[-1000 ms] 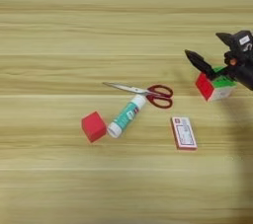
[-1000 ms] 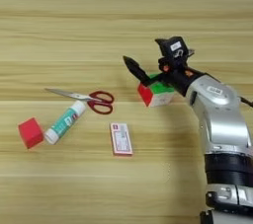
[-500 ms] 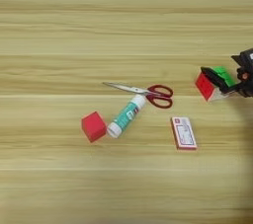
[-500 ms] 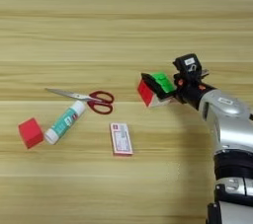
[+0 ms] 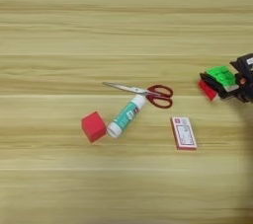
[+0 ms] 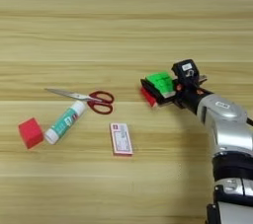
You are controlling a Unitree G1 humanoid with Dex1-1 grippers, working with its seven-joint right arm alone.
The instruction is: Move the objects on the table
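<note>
My right gripper (image 6: 159, 92) is open around the green, red and white puzzle cube (image 6: 159, 83), which is tilted with its green face up, right of the scissors. The same cube (image 5: 220, 79) shows at the right edge of the left eye view. Red-handled scissors (image 5: 148, 93) lie mid-table, blades pointing left. Just below them the white-teal glue stick (image 5: 126, 116) lies on a slant. Left of it sits a plain red cube (image 5: 93, 126). The flat red-edged card box (image 5: 184, 132) lies lower right of the scissors on the tan wood table (image 5: 99, 25).
My silver forearm (image 6: 225, 134) rises from the bottom right corner toward the cube.
The fingers, spread around the puzzle cube a second ago, are still open around it. The cube has tipped so that its green face points up, and my wrist has turned.
</note>
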